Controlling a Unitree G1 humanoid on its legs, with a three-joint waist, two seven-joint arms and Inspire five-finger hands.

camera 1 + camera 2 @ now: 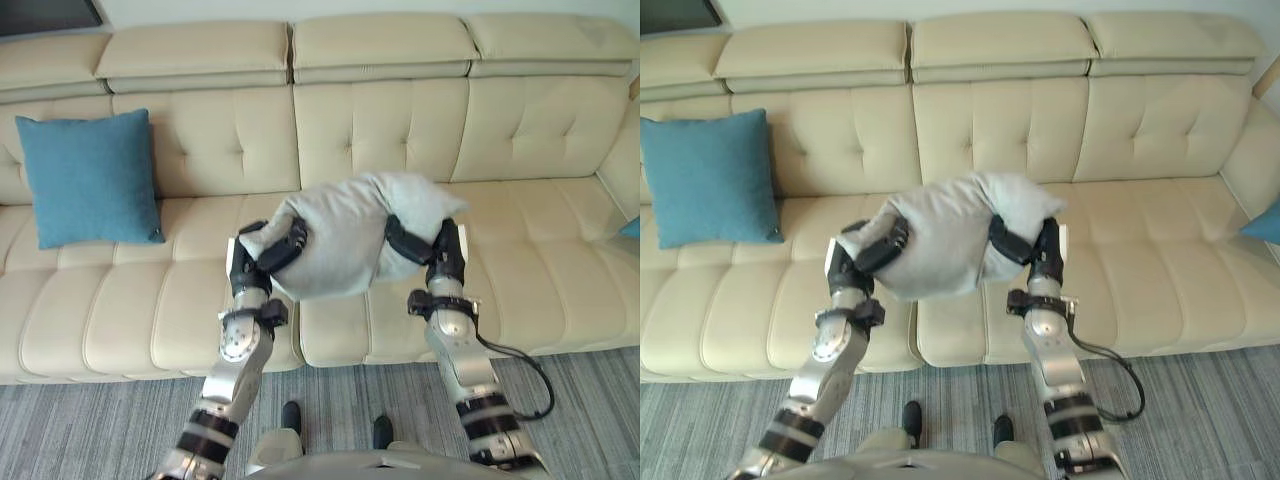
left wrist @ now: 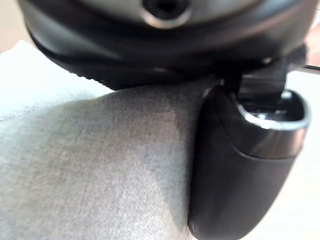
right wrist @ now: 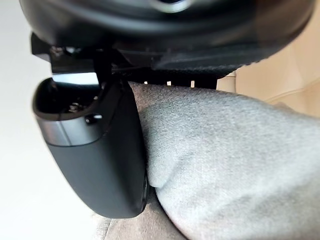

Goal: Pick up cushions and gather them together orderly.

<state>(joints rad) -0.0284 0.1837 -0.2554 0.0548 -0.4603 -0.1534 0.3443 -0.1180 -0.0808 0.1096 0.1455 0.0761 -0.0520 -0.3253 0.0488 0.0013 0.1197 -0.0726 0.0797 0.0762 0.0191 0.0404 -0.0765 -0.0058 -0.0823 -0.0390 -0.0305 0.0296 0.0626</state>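
A light grey cushion (image 1: 345, 235) hangs in the air above the middle seat of the cream sofa (image 1: 400, 120), squeezed between both hands. My left hand (image 1: 268, 255) grips its left end with fingers curled into the cloth. My right hand (image 1: 425, 250) clamps the right end the same way. In the left wrist view the grey cushion (image 2: 100, 165) presses against the thumb (image 2: 235, 170); in the right wrist view the thumb (image 3: 95, 155) digs into the cushion (image 3: 225, 160). A blue cushion (image 1: 90, 178) leans upright against the sofa's back at the far left.
Another blue cushion's corner (image 1: 1265, 222) shows at the sofa's right end by the armrest. Grey striped carpet (image 1: 90, 430) lies in front of the sofa. The seat space between the held cushion and the blue ones is bare.
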